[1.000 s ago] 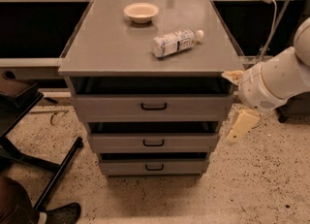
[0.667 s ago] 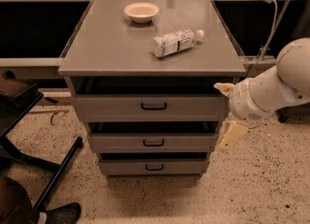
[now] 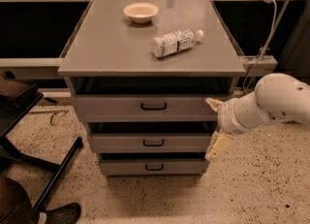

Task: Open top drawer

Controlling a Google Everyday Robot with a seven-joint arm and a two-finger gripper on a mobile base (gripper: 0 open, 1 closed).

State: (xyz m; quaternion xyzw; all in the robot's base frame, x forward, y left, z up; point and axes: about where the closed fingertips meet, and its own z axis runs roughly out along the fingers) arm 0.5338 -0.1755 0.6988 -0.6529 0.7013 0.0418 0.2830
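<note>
gripper (image 3: 216, 125) rt of top drawer (image 3: 116, 107), jaws apart; floor (image 3: 252, 189) ahead free

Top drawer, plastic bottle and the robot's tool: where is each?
top drawer (image 3: 111, 107): camera view, on its grey front panel.
bottle (image 3: 172, 42): camera view, on its label.
tool (image 3: 210, 129): camera view, midway between its open fingertips, just below the top drawer's right end.

A bowl (image 3: 141, 12) and a lying bottle (image 3: 175, 42) share the tabletop (image 3: 106, 48).

Speckled floor (image 3: 261, 189) lies under the grey cabinet (image 3: 121, 48), dark benches (image 3: 34, 29) flanking it, a chair base (image 3: 53, 172) at left. My gripper (image 3: 213, 127) hangs spread beside the cabinet's right front.
</note>
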